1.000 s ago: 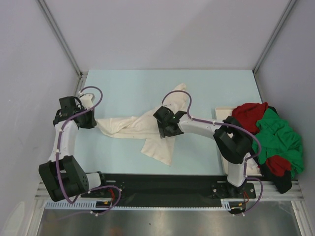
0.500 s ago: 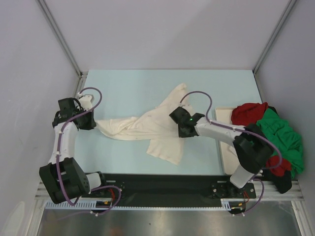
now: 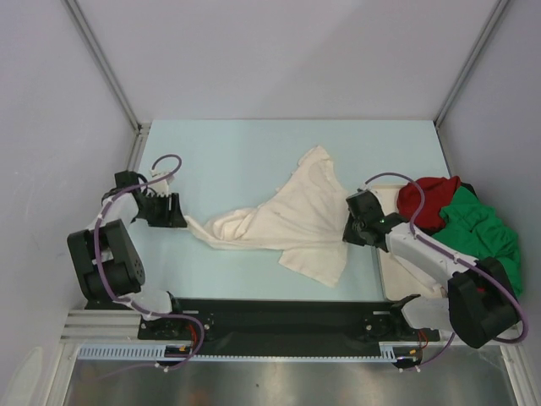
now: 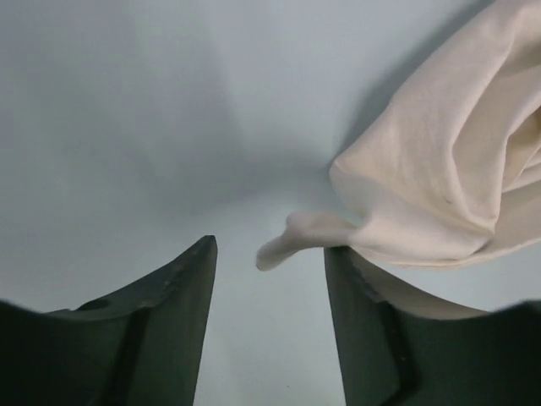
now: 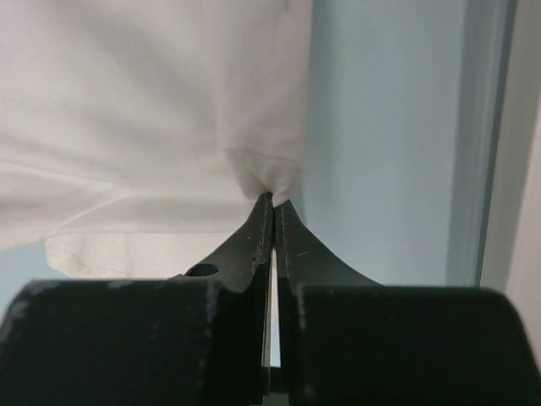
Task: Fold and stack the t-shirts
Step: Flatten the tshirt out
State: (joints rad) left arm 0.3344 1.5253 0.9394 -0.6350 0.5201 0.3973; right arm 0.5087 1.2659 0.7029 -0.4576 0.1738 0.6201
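The cream t-shirt (image 3: 287, 224) lies crumpled and stretched across the middle of the pale blue table. My right gripper (image 3: 349, 230) is at the shirt's right edge. In the right wrist view it (image 5: 275, 199) is shut on a small pinch of the cream cloth (image 5: 144, 110). My left gripper (image 3: 179, 213) stands open just left of the shirt's left end. In the left wrist view the cloth's loose tip (image 4: 287, 241) lies free just ahead of the spread fingers (image 4: 182, 288), close to the right one. The red t-shirt (image 3: 427, 199) and the green t-shirt (image 3: 482, 233) are heaped together at the right.
A white tray (image 3: 389, 275) lies under the red and green heap at the table's right side, and my right arm reaches across it. Grey walls and metal posts (image 3: 106, 63) close in the table at the back and sides.
My right gripper has shut on the cream shirt and dragged it to the right. My left gripper has opened and let go of the shirt's left end.
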